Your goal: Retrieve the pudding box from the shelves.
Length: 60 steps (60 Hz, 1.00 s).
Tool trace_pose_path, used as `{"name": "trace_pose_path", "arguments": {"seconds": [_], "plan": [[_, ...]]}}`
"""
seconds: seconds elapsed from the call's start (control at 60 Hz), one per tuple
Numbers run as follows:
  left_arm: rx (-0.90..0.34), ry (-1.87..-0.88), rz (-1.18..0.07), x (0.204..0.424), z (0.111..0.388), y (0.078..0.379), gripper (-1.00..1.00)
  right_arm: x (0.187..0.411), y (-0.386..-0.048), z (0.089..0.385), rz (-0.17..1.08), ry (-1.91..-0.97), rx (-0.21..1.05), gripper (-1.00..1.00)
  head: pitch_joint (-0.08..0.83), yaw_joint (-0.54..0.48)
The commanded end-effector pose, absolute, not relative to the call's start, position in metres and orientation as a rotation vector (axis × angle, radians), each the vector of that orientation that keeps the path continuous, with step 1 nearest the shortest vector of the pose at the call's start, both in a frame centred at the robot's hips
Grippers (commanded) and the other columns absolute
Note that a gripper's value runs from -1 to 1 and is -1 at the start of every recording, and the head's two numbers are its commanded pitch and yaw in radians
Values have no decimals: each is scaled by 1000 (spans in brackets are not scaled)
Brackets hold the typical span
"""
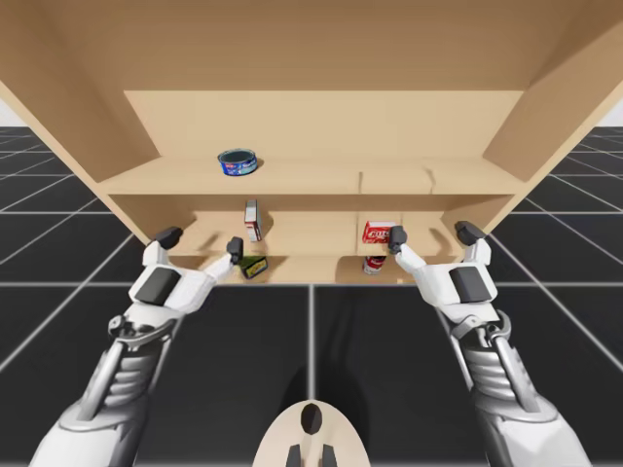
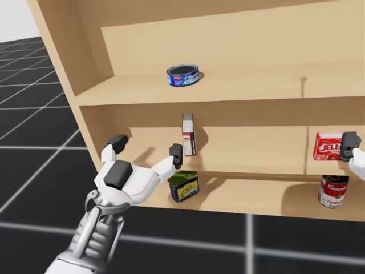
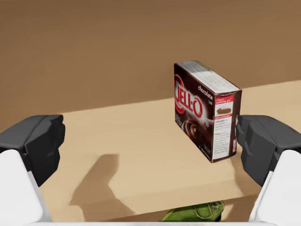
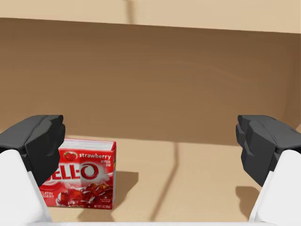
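Pudding box (image 3: 207, 110) stands on edge on the middle shelf (image 3: 117, 155), just ahead of our wide-spread left gripper (image 3: 150, 146).

Our left gripper's fingers are apart and hold nothing. One fingertip is just beside the brown box's near corner, and we judge the spread is meant to straddle its narrow body. Our right gripper (image 4: 150, 146), likewise open and empty, faces a red box (image 4: 84, 174) further along the same shelf. A green tin (image 2: 183, 186) sits one shelf below.
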State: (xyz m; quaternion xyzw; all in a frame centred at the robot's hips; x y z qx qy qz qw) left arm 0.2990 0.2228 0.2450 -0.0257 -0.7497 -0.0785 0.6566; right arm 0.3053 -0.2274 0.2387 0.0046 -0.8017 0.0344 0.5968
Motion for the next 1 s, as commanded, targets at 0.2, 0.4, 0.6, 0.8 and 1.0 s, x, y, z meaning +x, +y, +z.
{"name": "trace_pose_path", "arguments": {"seconds": [0.2,0.4,0.6,0.8,1.0], "plan": [[-180,-1593,-160,304,269,184,-1000,305,-225,237,76,-1856,6,-1000,414,261],[-218,-1520,-145,332,266,170,-1000,305,-226,236,72,-1854,4,-1000,419,267],[-218,-1466,-89,364,254,157,-1000,305,-228,236,67,-1853,4,-1000,422,270],[-172,-1447,-64,391,243,146,-1000,305,-229,237,63,-1853,5,-1000,426,264],[-174,-1414,-58,400,232,142,20,305,-231,237,58,-1851,9,-1000,431,259]]}}
